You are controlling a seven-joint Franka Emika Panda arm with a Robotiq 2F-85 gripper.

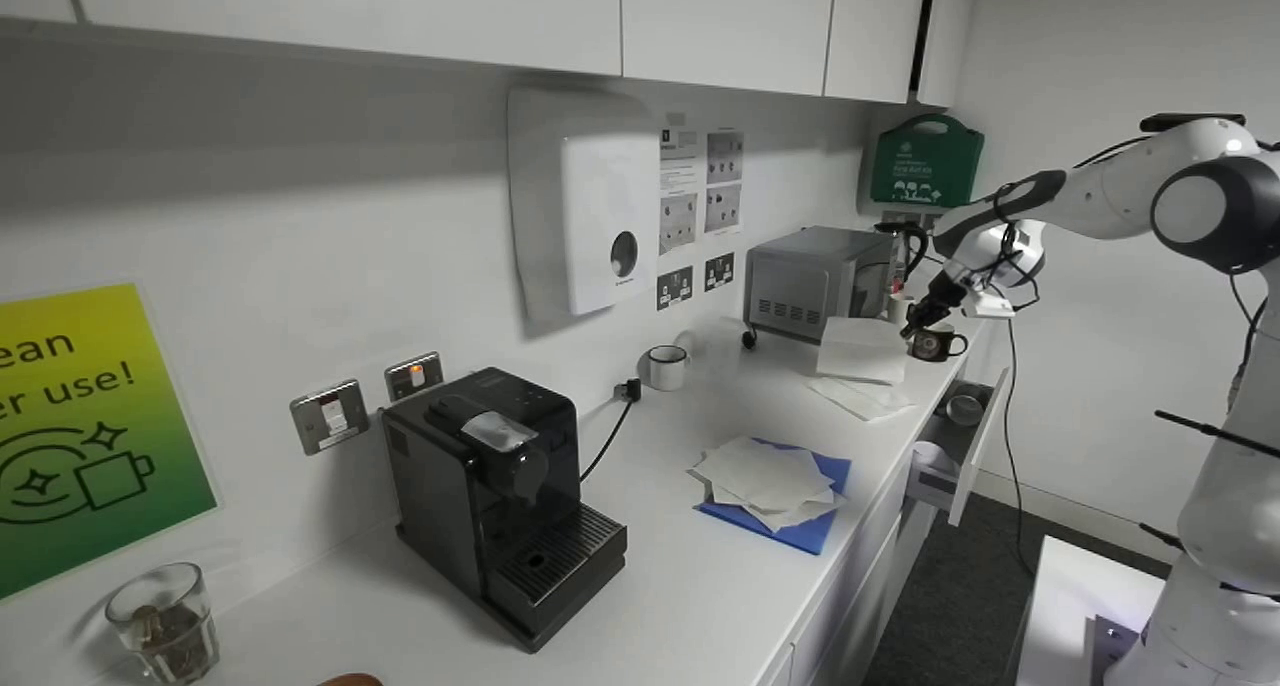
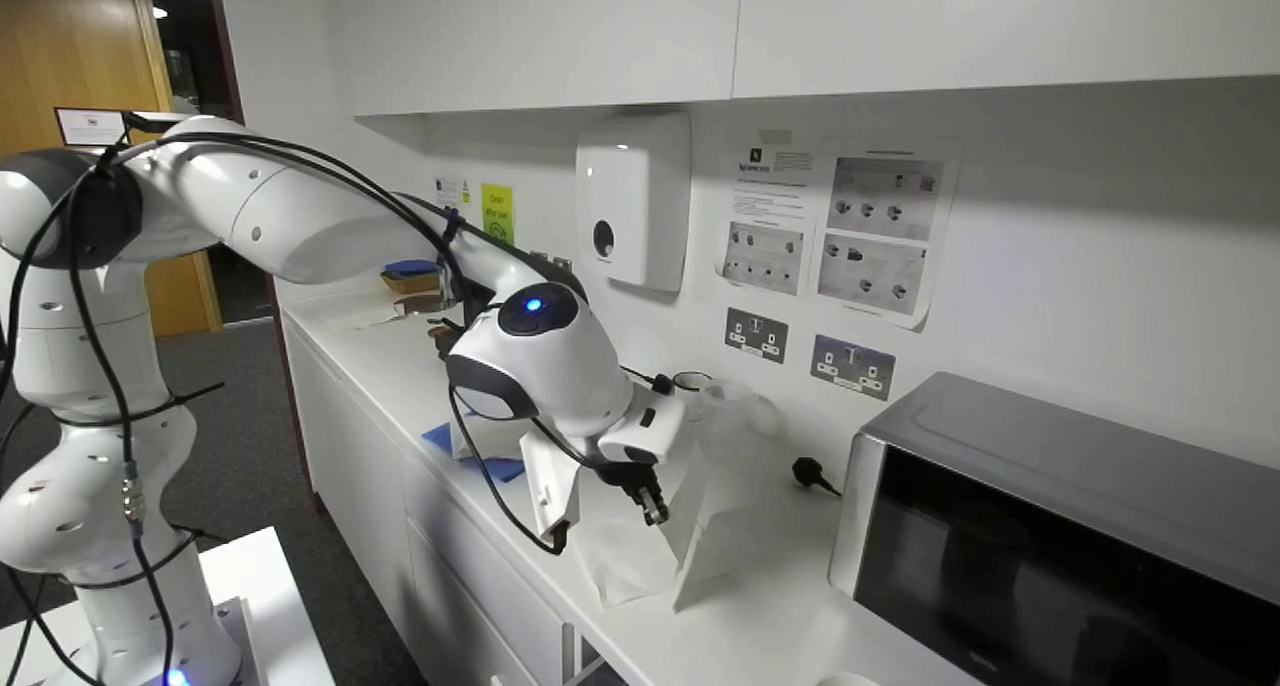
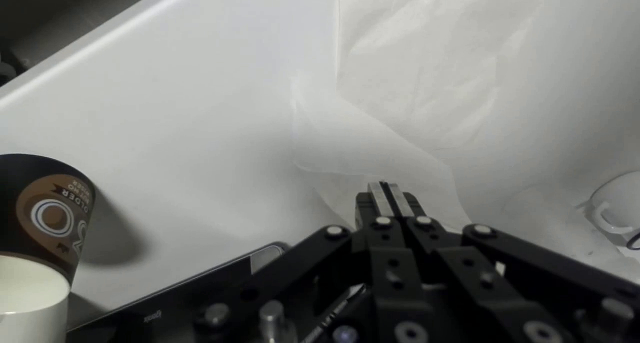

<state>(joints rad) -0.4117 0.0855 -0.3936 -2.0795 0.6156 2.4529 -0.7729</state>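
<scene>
My gripper (image 3: 390,187) is shut, its metal-faced fingers (image 3: 379,199) side by side and nothing visible between them. In the wrist view thin white paper sheets (image 3: 425,68) lie beyond the fingertips; contact cannot be told. Both exterior views have the gripper (image 1: 908,328) (image 2: 655,516) low over the counter, beside a folded white sheet (image 1: 862,351) (image 2: 712,556) that stands partly upright. A flatter sheet (image 1: 862,400) (image 2: 622,566) lies under it. Close by is a dark mug with a round print (image 1: 930,346) (image 3: 52,215). A white cup (image 3: 32,293) stands beside that mug in the wrist view.
A grey microwave (image 1: 810,281) (image 2: 1010,536) is against the wall by the gripper. A drawer (image 1: 985,446) hangs open below. Along the counter are a white mug (image 1: 667,368) (image 3: 615,203), a blue folder (image 1: 815,538) under loose papers, a black coffee machine (image 1: 500,496) and a glass (image 1: 165,626).
</scene>
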